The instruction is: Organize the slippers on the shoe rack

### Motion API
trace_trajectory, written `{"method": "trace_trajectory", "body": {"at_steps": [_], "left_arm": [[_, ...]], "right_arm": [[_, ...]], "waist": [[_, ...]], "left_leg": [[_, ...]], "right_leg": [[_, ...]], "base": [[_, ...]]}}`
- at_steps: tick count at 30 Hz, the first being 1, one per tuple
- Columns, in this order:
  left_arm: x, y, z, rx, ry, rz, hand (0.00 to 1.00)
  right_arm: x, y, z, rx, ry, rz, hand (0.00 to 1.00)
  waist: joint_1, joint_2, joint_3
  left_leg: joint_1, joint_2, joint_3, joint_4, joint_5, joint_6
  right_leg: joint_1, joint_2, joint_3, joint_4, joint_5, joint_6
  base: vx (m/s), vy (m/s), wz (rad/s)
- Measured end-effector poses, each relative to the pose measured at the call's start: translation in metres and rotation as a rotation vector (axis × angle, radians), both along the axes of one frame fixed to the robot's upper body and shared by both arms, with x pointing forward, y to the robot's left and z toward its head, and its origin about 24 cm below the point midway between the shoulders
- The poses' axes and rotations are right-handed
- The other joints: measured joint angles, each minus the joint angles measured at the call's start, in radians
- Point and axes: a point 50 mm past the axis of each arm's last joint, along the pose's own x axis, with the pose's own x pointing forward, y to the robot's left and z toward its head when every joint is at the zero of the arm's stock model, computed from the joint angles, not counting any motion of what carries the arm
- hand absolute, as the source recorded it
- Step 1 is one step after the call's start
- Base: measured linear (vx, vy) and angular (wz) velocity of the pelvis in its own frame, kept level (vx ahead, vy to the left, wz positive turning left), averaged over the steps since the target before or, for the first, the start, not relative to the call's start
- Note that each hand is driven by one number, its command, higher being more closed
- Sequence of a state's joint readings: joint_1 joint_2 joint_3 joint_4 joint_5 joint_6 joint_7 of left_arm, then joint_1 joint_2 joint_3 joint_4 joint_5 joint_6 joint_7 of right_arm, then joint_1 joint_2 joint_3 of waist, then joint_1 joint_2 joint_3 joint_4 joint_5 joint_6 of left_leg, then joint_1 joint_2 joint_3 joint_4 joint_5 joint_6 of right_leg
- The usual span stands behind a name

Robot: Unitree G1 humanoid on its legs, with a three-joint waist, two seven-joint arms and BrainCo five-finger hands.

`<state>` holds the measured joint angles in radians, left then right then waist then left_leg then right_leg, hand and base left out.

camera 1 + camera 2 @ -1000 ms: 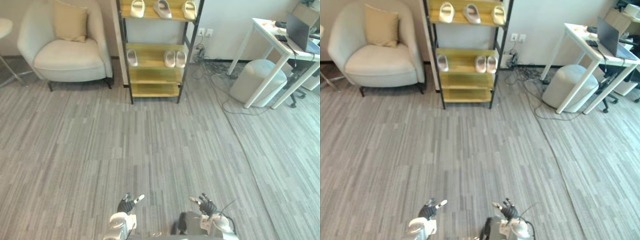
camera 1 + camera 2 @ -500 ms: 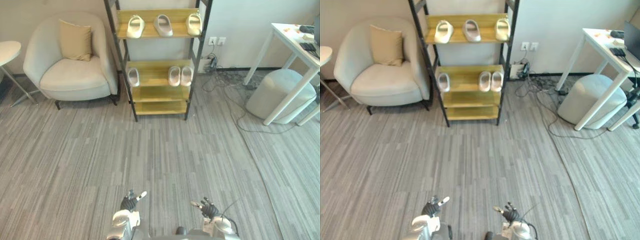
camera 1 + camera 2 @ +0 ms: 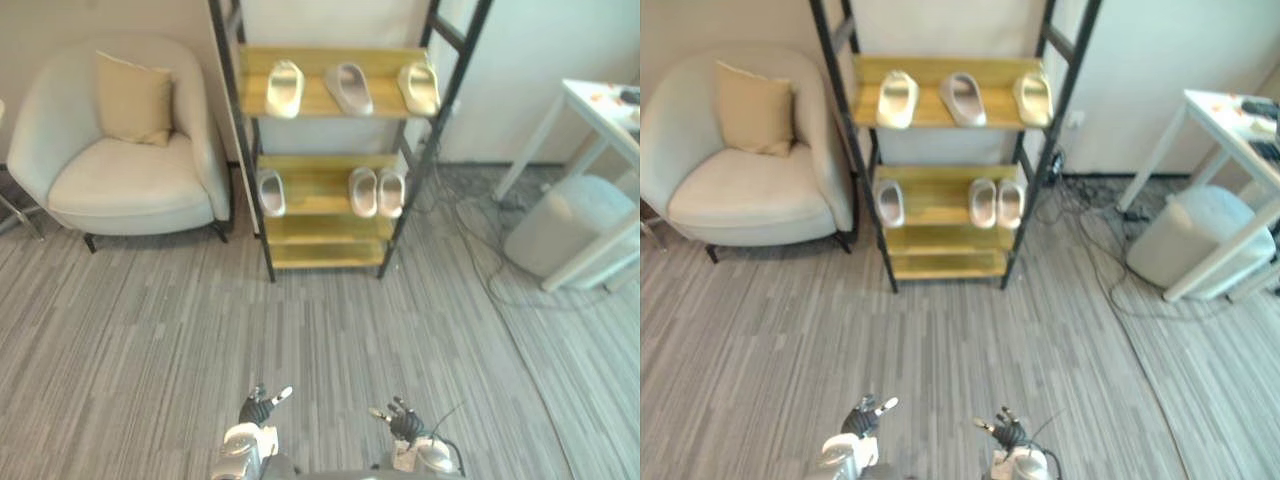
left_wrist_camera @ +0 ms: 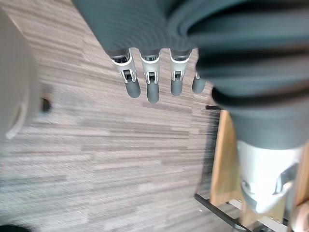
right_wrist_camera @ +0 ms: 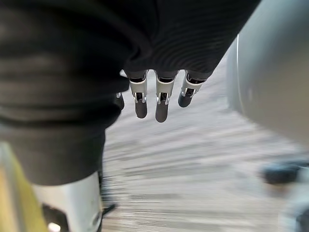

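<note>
The shoe rack [image 3: 320, 256], black-framed with wooden shelves, is standing against the far wall, and all the slippers are sitting on it. On the upper shelf three are lying well spaced in a row: a left cream slipper [image 3: 284, 88], a grey slipper [image 3: 349, 88] in the middle, angled slightly, and a right cream slipper [image 3: 418, 88] near the right post. On the shelf below, a single pale slipper [image 3: 270, 192] is resting by the left post, while a pair of pale slippers [image 3: 364, 191] is sitting side by side, just beside each other, toward the right end. A pale armchair [image 3: 120, 185] carrying a tan cushion [image 3: 132, 84] is standing just left of the rack, and a white counter [image 3: 600, 100] with a round grey pouf [image 3: 580, 225] under it is standing off to the right. The left hand [image 3: 257, 408] and the right hand [image 3: 400, 422] are hanging low over the grey striped floor [image 3: 330, 340], well apart from the rack and from each other. Both are holding nothing: in the left wrist view the fingers [image 4: 152, 89] are reaching out straight and loose, and in the right wrist view the fingers [image 5: 161, 104] are doing likewise.
</note>
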<state>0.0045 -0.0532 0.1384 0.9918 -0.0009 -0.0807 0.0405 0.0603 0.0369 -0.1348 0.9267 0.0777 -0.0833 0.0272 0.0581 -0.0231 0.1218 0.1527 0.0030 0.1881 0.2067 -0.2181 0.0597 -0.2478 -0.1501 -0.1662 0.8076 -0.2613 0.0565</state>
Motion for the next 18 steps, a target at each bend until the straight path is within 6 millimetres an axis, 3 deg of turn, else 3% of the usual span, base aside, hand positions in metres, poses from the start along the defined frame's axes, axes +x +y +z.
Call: {"method": "trace_trajectory", "body": {"at_steps": [2, 4, 6, 7, 9, 10, 12, 13, 15, 17, 18], "left_arm": [[0.000, -0.002, 0.000, -0.004, 0.000, -0.001, 0.00], [-0.001, -0.001, -0.001, -0.003, 0.006, 0.001, 0.00], [-0.006, -0.001, -0.003, -0.013, 0.026, 0.029, 0.00], [-0.008, 0.000, -0.005, -0.012, 0.038, 0.020, 0.00], [-0.011, 0.000, -0.006, -0.011, 0.047, 0.032, 0.00], [-0.010, 0.002, -0.006, -0.012, 0.046, 0.047, 0.00], [-0.011, 0.006, -0.005, -0.006, 0.042, 0.066, 0.00], [-0.009, 0.009, -0.003, 0.003, 0.024, 0.066, 0.00], [-0.004, 0.009, 0.000, 0.007, -0.003, 0.067, 0.00], [-0.002, 0.009, 0.002, 0.009, -0.015, 0.062, 0.00], [0.000, 0.010, 0.003, 0.011, -0.024, 0.061, 0.00]], "right_arm": [[0.004, -0.004, 0.002, -0.004, -0.016, -0.019, 0.00], [0.008, -0.005, 0.003, -0.008, -0.018, -0.015, 0.00], [0.007, -0.005, 0.002, -0.010, -0.014, -0.013, 0.00], [0.009, -0.009, 0.003, -0.020, -0.014, -0.009, 0.00], [0.009, -0.014, 0.002, -0.033, -0.005, -0.005, 0.00], [0.010, -0.016, 0.003, -0.039, -0.009, -0.004, 0.00], [0.009, -0.016, 0.002, -0.042, -0.001, 0.007, 0.00], [0.005, -0.015, 0.000, -0.040, 0.012, 0.006, 0.00], [0.002, -0.010, -0.001, -0.027, 0.026, 0.003, 0.00], [0.002, -0.008, -0.001, -0.020, 0.024, -0.001, 0.00], [0.003, -0.008, -0.001, -0.018, 0.022, -0.001, 0.00]], "waist": [[-0.007, 0.009, 0.002], [-0.009, 0.013, 0.006], [-0.019, 0.011, -0.001], [-0.016, 0.045, -0.013], [-0.016, 0.073, -0.017], [-0.017, 0.088, -0.004], [-0.014, 0.086, 0.008], [-0.003, 0.092, 0.015], [0.001, 0.079, 0.021], [0.006, 0.077, 0.021], [0.008, 0.073, 0.023]], "left_leg": [[0.041, 0.022, -0.025, -0.038, -0.005, -0.008], [0.076, 0.048, -0.062, -0.058, -0.025, -0.043], [0.131, 0.061, -0.104, -0.064, -0.060, -0.098], [0.124, 0.097, -0.115, -0.049, -0.051, -0.114], [0.104, 0.119, -0.121, 0.016, -0.028, -0.141], [0.028, 0.143, -0.126, 0.232, -0.001, -0.175], [-0.104, 0.176, -0.146, 0.560, 0.098, -0.201], [-0.188, 0.217, -0.123, 0.745, 0.054, -0.184], [-0.281, 0.230, -0.069, 0.790, -0.001, -0.158], [-0.362, 0.226, -0.020, 0.675, -0.043, -0.136], [-0.390, 0.207, -0.003, 0.543, -0.046, -0.128]], "right_leg": [[-0.050, 0.020, -0.038, -0.182, 0.012, -0.019], [-0.067, 0.064, -0.035, -0.438, 0.135, -0.042], [-0.050, 0.084, -0.016, -0.505, 0.295, -0.081], [-0.044, 0.102, -0.039, -0.487, 0.274, -0.097], [-0.025, 0.123, -0.055, -0.483, 0.225, -0.102], [0.027, 0.137, -0.068, -0.493, 0.188, -0.109], [0.112, 0.151, -0.065, -0.525, 0.155, -0.122], [0.191, 0.168, -0.060, -0.560, 0.133, -0.132], [0.284, 0.167, -0.047, -0.601, 0.112, -0.129], [0.330, 0.162, -0.023, -0.645, 0.105, -0.117], [0.348, 0.152, -0.008, -0.658, 0.098, -0.104]], "base": [[0.45, -0.106, 0.46], [0.53, -0.192, 0.44], [0.57, -0.234, 0.47], [0.58, -0.231, 0.40], [0.47, -0.202, 0.18], [0.57, -0.276, 0.14], [0.47, -0.185, 0.04], [0.38, -0.073, -0.11], [0.39, -0.082, -0.20], [0.31, 0.016, -0.38], [0.35, 0.098, -0.33]]}}
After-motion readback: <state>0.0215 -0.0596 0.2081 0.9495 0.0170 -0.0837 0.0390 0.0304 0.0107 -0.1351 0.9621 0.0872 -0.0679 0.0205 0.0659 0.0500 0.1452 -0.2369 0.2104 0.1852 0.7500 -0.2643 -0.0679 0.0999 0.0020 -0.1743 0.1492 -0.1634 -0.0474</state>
